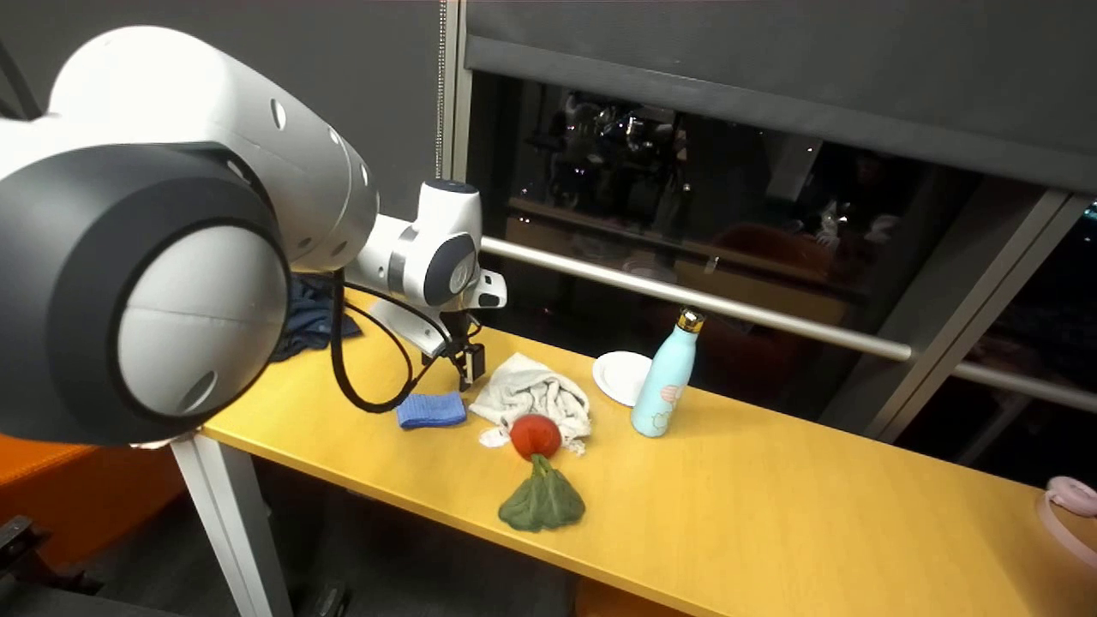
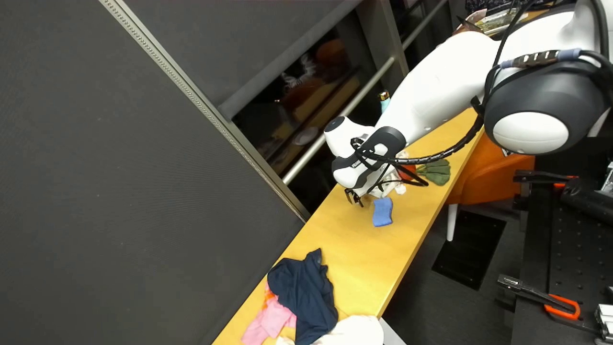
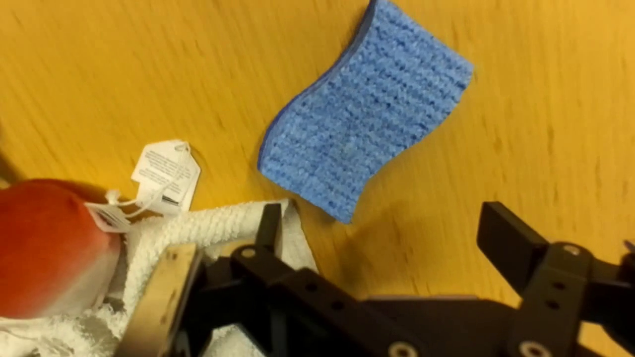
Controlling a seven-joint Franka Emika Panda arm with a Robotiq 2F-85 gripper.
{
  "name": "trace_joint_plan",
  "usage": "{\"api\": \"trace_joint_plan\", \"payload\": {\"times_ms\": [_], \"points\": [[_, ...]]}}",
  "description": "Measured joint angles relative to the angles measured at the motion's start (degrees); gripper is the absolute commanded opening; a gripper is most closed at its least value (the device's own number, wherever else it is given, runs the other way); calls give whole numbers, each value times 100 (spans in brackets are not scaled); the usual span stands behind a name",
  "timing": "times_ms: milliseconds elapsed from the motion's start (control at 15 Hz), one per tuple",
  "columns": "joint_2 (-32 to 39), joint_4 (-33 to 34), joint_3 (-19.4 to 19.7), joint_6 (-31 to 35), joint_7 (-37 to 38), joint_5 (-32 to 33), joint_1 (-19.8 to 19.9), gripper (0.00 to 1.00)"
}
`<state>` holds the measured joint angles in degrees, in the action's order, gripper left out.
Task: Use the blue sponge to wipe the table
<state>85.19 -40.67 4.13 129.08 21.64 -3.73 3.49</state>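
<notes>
In an exterior view the blue sponge (image 1: pixel 431 411) lies on the counter (image 1: pixel 771 488); to its right come the fingers (image 3: pixel 511 243), spread apart in the wrist view, white cloth (image 1: pixel 518 384), a white plate (image 1: pixel 619 375) and a capped bottle (image 1: pixel 667 381), contents hidden. Pink headphones (image 1: pixel 1073 495) show there alone.

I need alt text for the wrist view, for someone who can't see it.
A wavy-edged blue sponge lies ungripped on a yellow-tan wooden table; a black pincer, its jaws open, shows along the bottom. At lower left are a rounded red item, a printed white tag and a white cloth partly hidden by the pincer.
</notes>
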Motion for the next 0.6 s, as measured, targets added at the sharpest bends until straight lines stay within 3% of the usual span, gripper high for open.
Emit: {"api": "trace_joint_plan", "payload": {"times_ms": [267, 600], "points": [[-18, 55, 302, -451, 1127, 2, -104, 100], [3, -213, 480, -447, 2202, 21, -181, 100]]}}
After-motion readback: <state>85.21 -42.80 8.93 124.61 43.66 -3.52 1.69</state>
